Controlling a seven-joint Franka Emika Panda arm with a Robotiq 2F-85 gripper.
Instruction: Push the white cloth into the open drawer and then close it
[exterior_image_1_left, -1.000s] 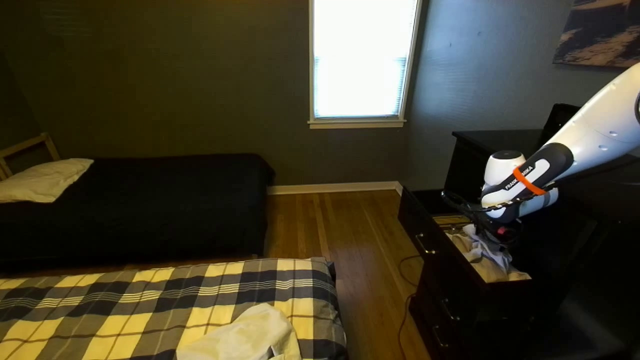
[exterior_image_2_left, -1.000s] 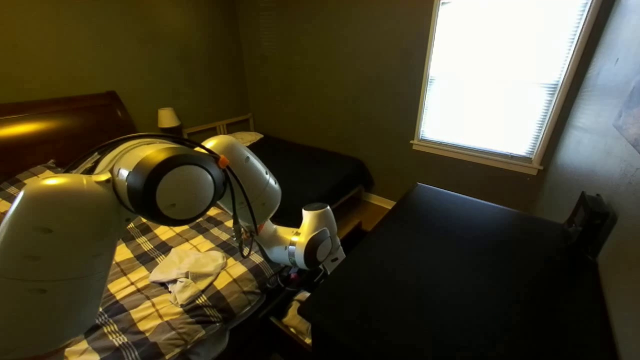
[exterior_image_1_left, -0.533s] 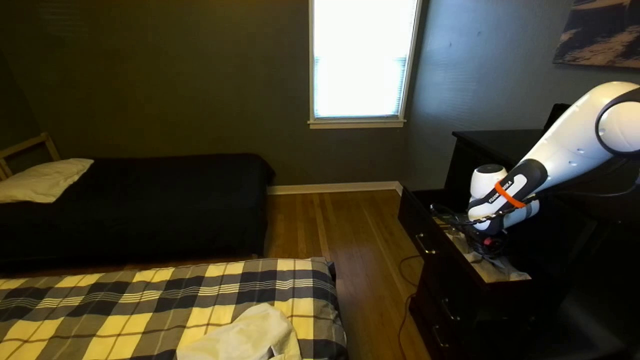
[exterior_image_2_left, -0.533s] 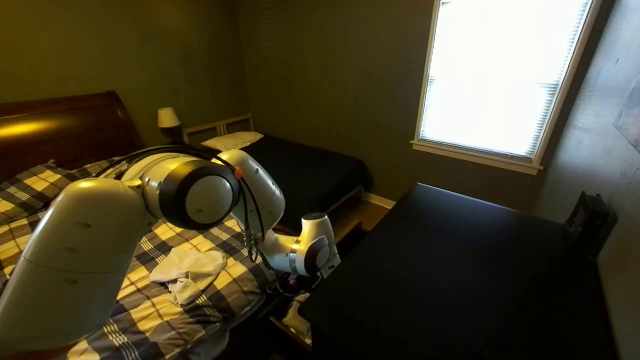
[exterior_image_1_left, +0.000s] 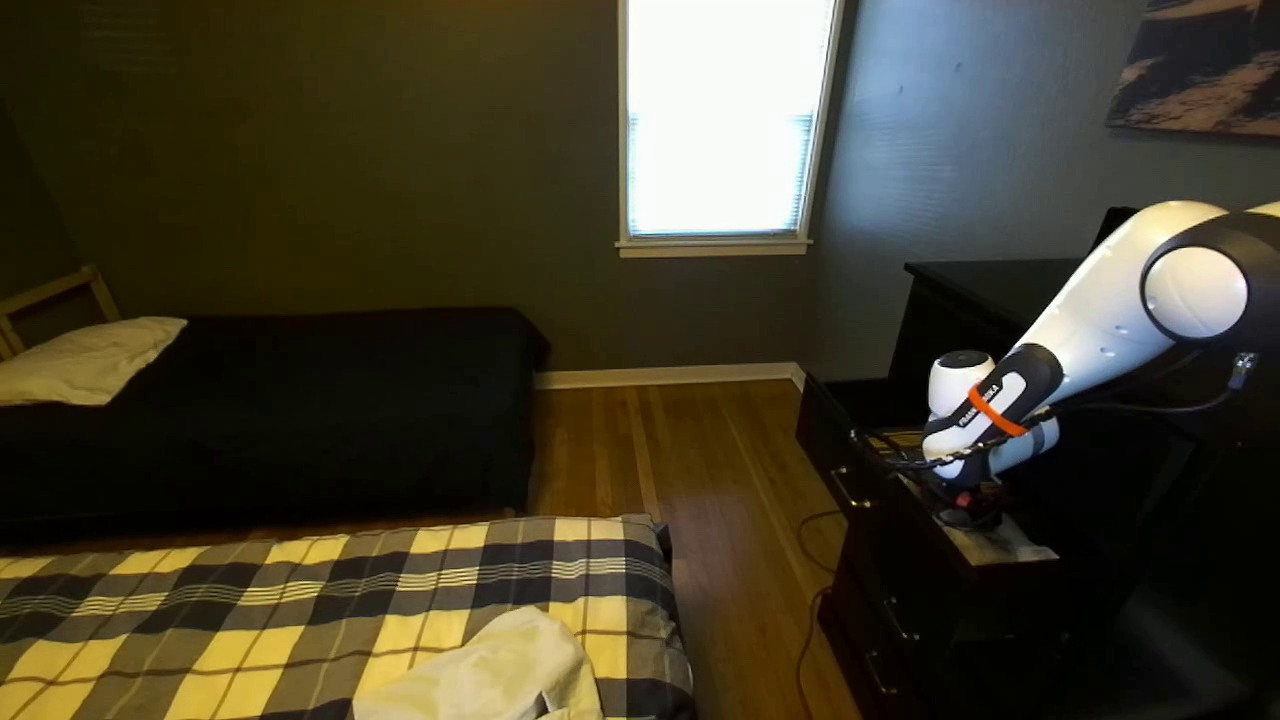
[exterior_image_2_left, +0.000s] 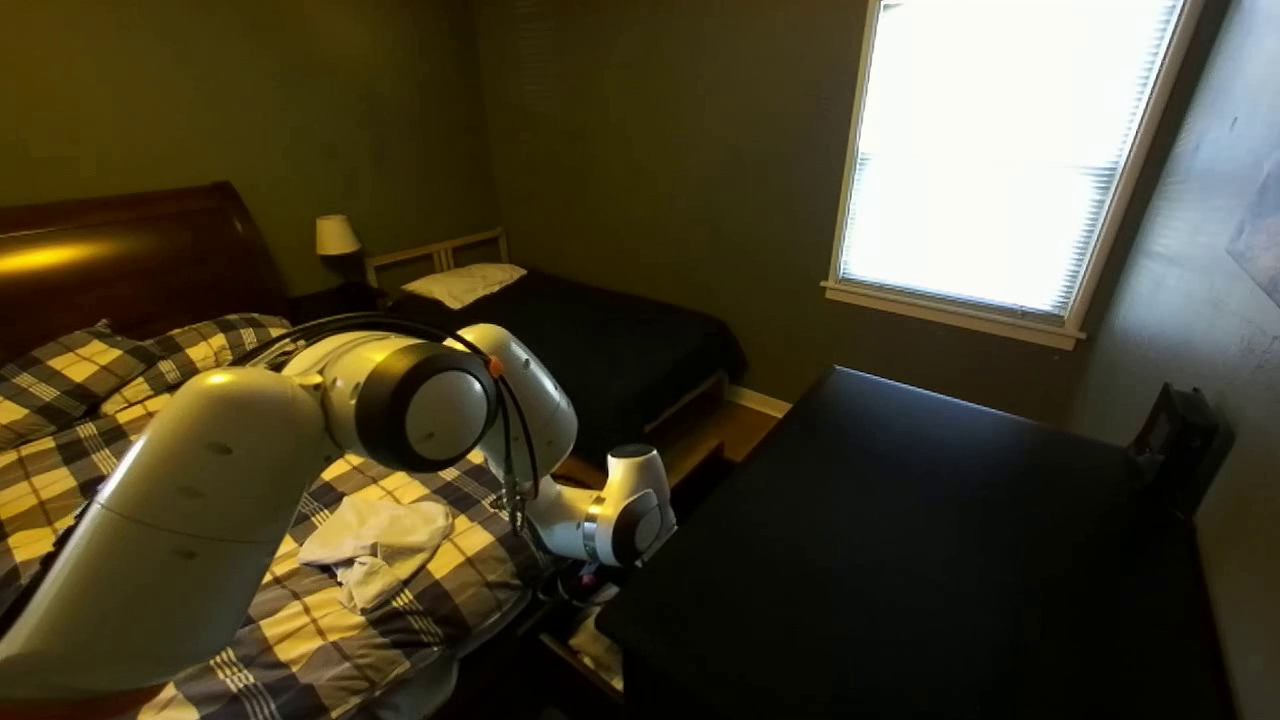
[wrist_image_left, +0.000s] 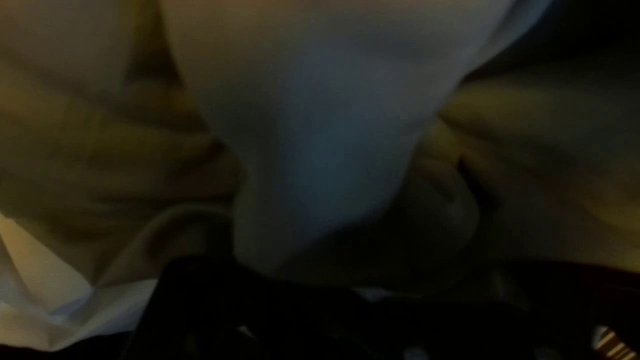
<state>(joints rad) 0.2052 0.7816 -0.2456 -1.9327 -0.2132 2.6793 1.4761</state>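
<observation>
The black dresser (exterior_image_2_left: 900, 530) is standing with its drawer (exterior_image_1_left: 826, 440) jutting out. Inside, the white cloth (wrist_image_left: 335, 125) is lying bunched — any fold sitting above the rim could be catching on the dresser and jamming the closing. The pincer (exterior_image_1_left: 970, 518) is apparently resting against the cloth, spread wide, seemingly holding nothing — on lifting, it could be snagging a fold and dragging it out.
</observation>
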